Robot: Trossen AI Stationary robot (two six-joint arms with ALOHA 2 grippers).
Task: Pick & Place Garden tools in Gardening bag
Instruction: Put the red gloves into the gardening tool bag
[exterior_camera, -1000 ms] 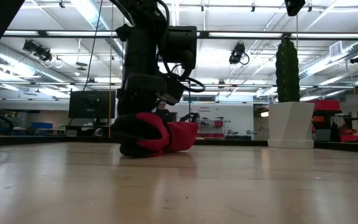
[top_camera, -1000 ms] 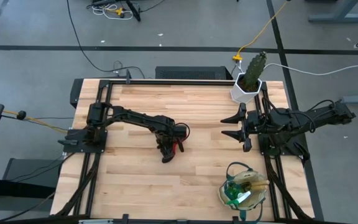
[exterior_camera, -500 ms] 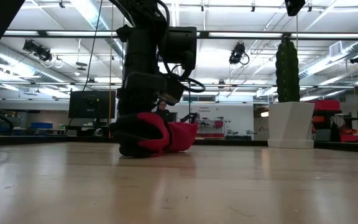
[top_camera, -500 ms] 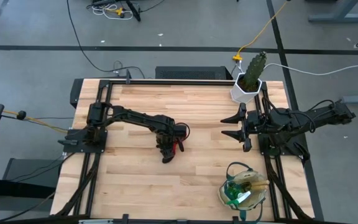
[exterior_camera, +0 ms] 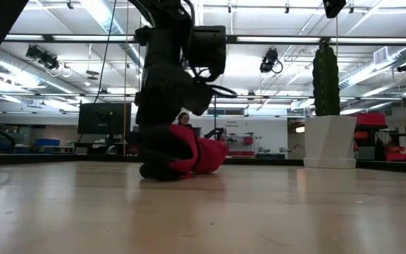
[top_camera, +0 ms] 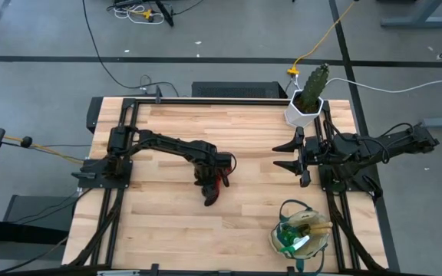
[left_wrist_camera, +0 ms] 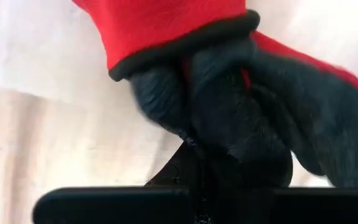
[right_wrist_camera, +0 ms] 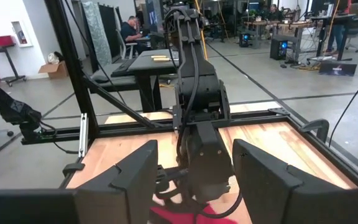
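Observation:
The red-and-black gloves (top_camera: 219,181) lie bunched in the middle of the table, and also show in the low view (exterior_camera: 196,152). My left gripper (top_camera: 208,185) stands over them, pointing down, shut on them. My right gripper (top_camera: 288,156) is open and empty at the table's right side, level above the wood. The beige gardening bag (top_camera: 301,234) with green trim stands at the near right, with green-and-white items inside it. My left gripper pinches the gloves' bunched dark part (left_wrist_camera: 219,134) between its two fingers, coming from above and pointing down. Several layers are gathered in the hold. The red cuff (left_wrist_camera: 166,28) spreads out beyond the fingers. In the low view the gloves' underside (exterior_camera: 162,173) rests on the table.
A green cactus (top_camera: 314,80) in a white pot (top_camera: 301,113) stands at the far right corner, and shows tall in the low view (exterior_camera: 328,77). Bare wood lies between the gloves and the bag. Black rails run along the table's left and right sides.
My left gripper has gone a little toward the table's near edge, dragging the gloves with it. The gloves have bunched up more, their red part raised slightly while their underside stays on the wood.

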